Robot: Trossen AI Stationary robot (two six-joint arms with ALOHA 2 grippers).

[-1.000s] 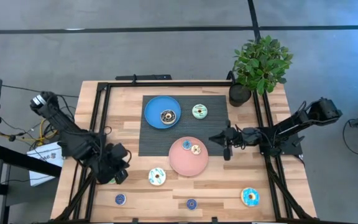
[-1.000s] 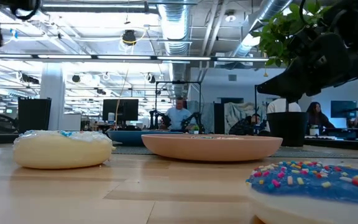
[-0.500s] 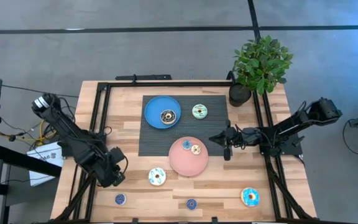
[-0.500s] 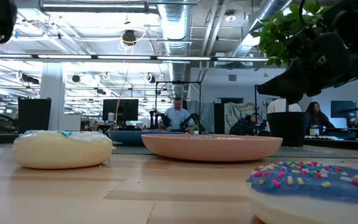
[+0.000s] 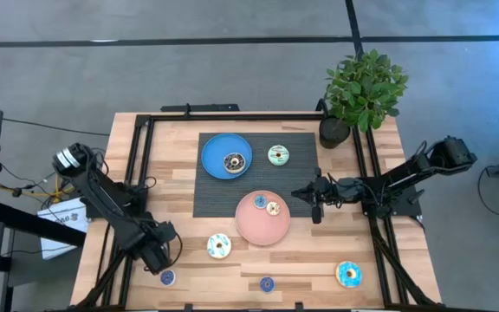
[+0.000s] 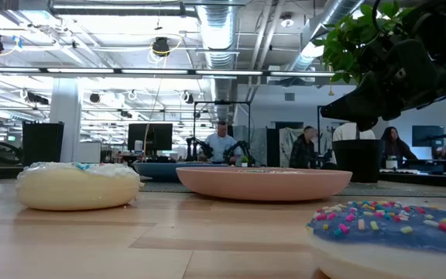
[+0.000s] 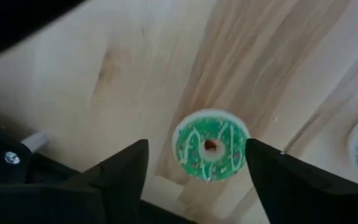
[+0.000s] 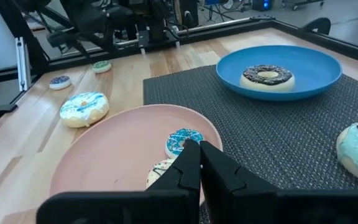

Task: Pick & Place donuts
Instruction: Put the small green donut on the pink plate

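Since a second ago my left tool [image 7: 197, 163] has swung down the worktop's [image 5: 180, 186] left side and spread its fingers wide; a small green donut [image 7: 211, 144] now lies flat on the wood between them, ungripped. From above the tool hides it, beside a small blue donut [image 5: 168, 277]. My right tool [image 5: 316, 214] hangs fully closed, empty, by the pink plate [image 5: 254, 227].
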